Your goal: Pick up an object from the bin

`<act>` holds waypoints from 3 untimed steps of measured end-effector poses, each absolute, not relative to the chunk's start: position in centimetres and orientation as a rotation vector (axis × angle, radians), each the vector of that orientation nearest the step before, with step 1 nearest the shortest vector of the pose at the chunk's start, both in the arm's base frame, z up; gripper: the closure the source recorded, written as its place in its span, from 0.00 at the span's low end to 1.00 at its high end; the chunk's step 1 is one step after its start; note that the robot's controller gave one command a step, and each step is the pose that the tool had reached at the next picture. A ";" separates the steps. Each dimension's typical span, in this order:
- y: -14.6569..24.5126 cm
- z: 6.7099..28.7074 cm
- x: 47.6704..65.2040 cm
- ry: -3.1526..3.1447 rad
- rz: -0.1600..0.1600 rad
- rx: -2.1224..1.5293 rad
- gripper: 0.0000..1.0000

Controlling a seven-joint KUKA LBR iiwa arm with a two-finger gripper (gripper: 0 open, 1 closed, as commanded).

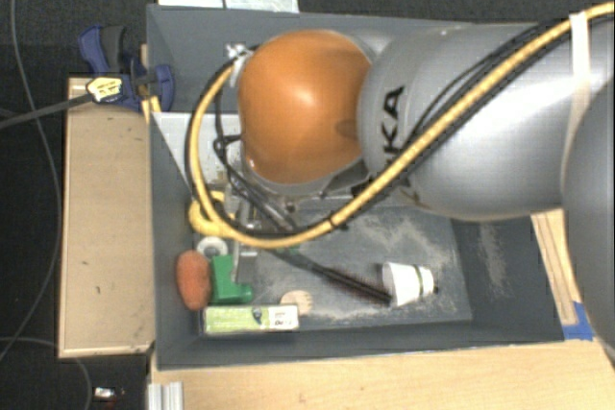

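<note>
My gripper [254,209] hangs low over the left part of the bin, mostly hidden under the arm's orange dome. Just below it lie a small white roll [213,248] and a green plastic piece [229,284]. A red-brown oval thing [192,279] lies at the left wall, beside the green piece. Along the front wall rests a flat green and white box [249,319].
A thin black stick [344,281] lies slantwise on the bin's floor and ends at a white cap-like thing [409,283] toward the right. A small beige disc [298,300] sits near the box. The arm and its yellow cable cover the bin's back half.
</note>
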State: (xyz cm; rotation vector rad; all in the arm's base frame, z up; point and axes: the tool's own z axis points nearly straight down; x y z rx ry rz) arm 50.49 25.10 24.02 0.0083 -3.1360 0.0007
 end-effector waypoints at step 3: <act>16.4 12.7 54.2 -3.118 -0.013 -0.449 0.00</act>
